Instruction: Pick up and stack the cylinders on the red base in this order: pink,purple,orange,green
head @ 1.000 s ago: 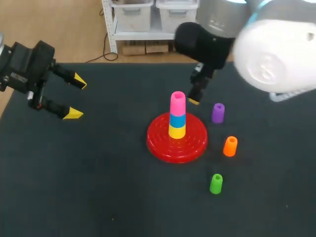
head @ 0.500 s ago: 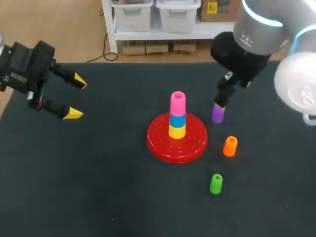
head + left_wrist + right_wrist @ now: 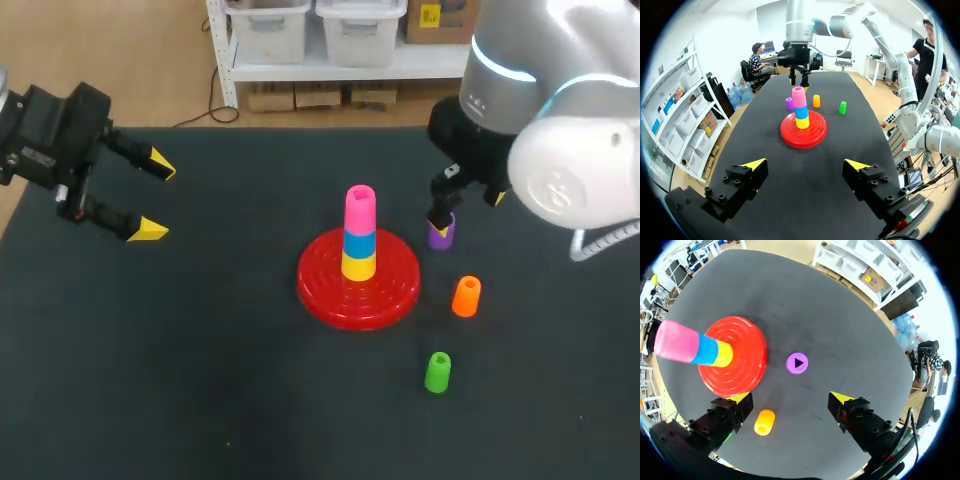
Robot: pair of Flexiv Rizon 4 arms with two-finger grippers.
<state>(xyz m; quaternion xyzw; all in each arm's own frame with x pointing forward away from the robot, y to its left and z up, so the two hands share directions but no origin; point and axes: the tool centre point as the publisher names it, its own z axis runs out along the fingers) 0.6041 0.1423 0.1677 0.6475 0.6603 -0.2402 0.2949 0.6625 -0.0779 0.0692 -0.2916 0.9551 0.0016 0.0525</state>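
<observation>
Update: right gripper [image 3: 790, 398] moved off pink [image 3: 360, 208], now over purple [image 3: 797, 363] at 2 o'clock of base [image 3: 325, 290], fingers apart. Pink's placed; you're set to drop and grab purple.

— We see a glossy red base [image 3: 325, 292], ridged plastic by its look, on our table [image 3: 200, 350], whose top looks matt, dark and cloth-like.
— The purple cylinder [image 3: 443, 237] at its two o'clock looks like smooth plastic. Our right arm [image 3: 575, 170] has a shiny, glossy white shell.
</observation>
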